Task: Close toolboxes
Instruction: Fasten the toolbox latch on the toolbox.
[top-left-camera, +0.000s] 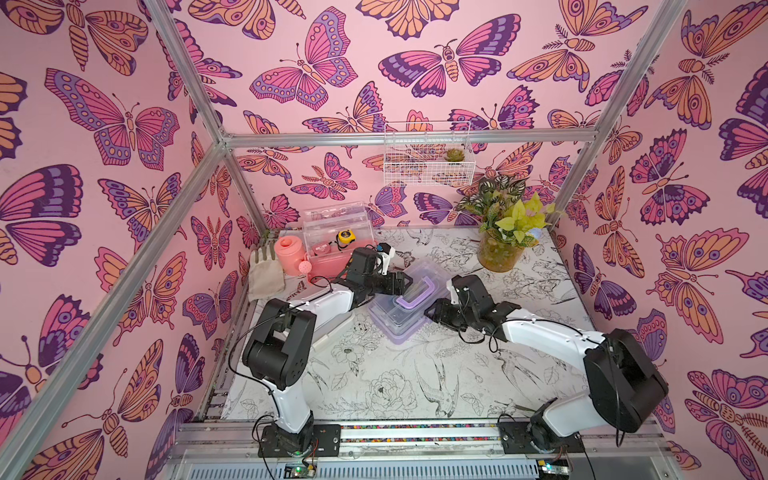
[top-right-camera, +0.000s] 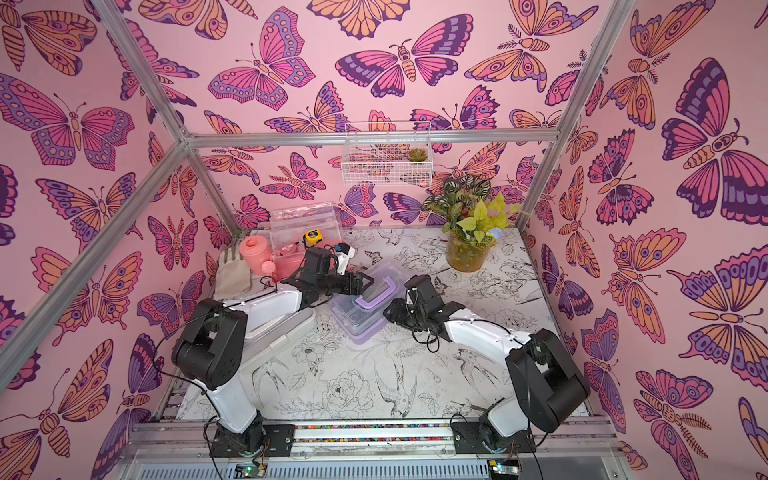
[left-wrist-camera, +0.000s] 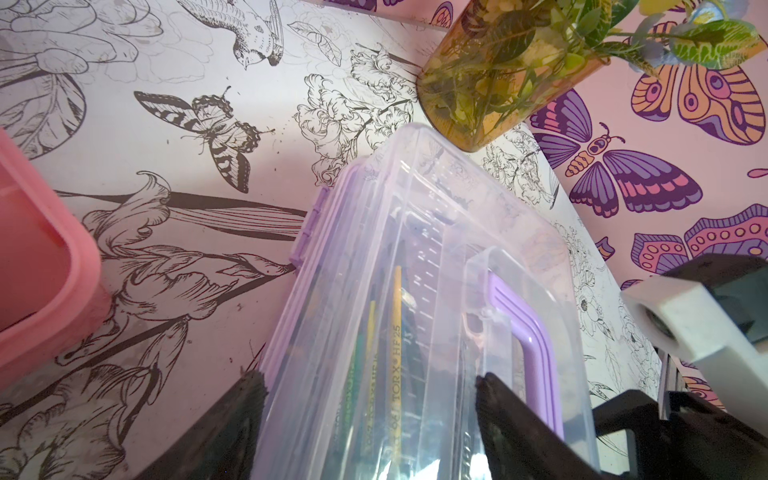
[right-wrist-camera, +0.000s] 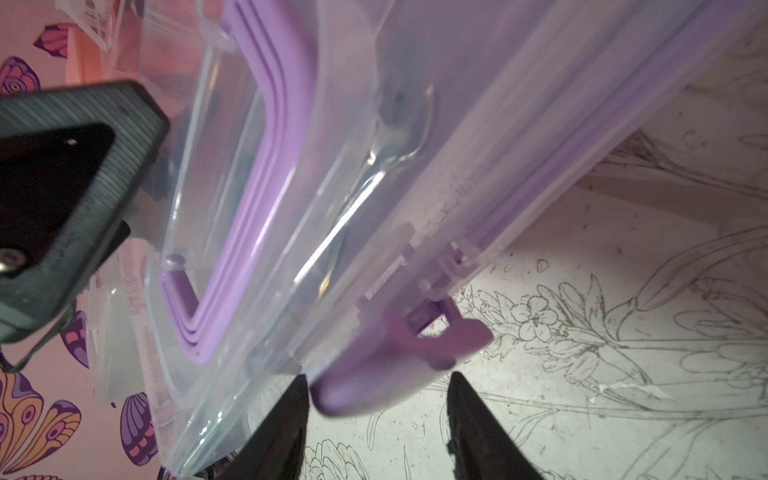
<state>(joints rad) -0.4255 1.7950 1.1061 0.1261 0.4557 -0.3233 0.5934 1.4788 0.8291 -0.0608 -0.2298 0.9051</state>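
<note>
Toolboxes first: the purple toolbox (top-left-camera: 405, 316) lies slantwise at the middle of the table (top-left-camera: 395, 374) in both top views, with its clear lid down on the base and its purple handle (top-left-camera: 409, 305) lying flat on top.

I have the left gripper (top-left-camera: 409, 279) reaching over the box's upper end from the left of the frame. In the left wrist view its two black fingers (left-wrist-camera: 232, 419) stand wide apart and hold nothing. One sits just outside the box's long edge at lower left. The other is over the clear lid just beside the handle, so a broad strip of lid lies between them. I cannot tell whether either pad touches the plastic.

The right gripper (top-left-camera: 430, 312) points at the box's long side from the right of the frame. In the right wrist view its fingers (right-wrist-camera: 282, 424) are parted too and grip nothing. The purple latch (right-wrist-camera: 395, 357) sticks out from the box's edge just above the gap, its rounded end right against the lower-left fingertip.

The pink toolbox (top-left-camera: 328, 266) stands at the upper left of the table with its lid raised. In a top view the white toolbox (top-right-camera: 286, 330) lies under my left arm, mostly hidden, and I cannot tell how its lid sits.
</note>
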